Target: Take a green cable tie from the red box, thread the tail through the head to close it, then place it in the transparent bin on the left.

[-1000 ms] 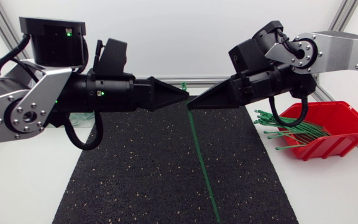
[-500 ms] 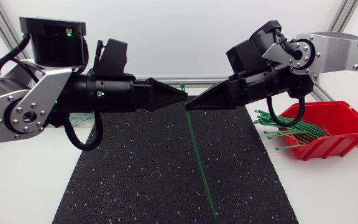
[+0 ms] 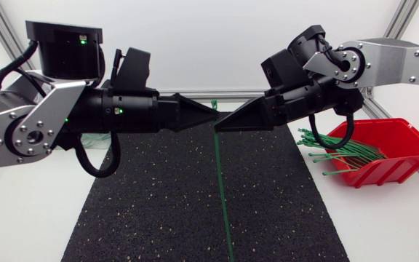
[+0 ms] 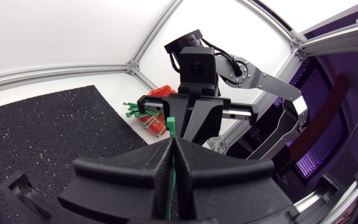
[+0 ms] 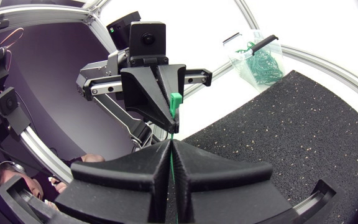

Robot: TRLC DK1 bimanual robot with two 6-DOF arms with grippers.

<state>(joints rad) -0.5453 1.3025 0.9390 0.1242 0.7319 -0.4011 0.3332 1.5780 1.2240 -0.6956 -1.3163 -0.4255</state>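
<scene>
I am holding the green cable tie up in the air, over the middle of the black mat. Its small square head is poking up just above my finger tips. Its long tail is hanging down toward the mat, leaning a little. I cannot tell if the end is touching the mat.

My left gripper is pinching the tie close under the head, with both fingers pressed flat together on the thin strap. I think I am holding it there so the head sits steady and its hole is easy to find. My right gripper is coming in from the other side, tip to tip with the left one. It is also squeezed tight on the strap, right beside the left tip. I think two holds so close together are stopping the bendy tie from flopping about.

The tie is not a loop yet, so the threading is not done. The tail needs to be bent up and pushed through the head.

The red box is sitting at my right, well apart, with the other green ties sticking out of it. The transparent bin is waiting far off behind my left arm, and it already has green ties inside.
</scene>
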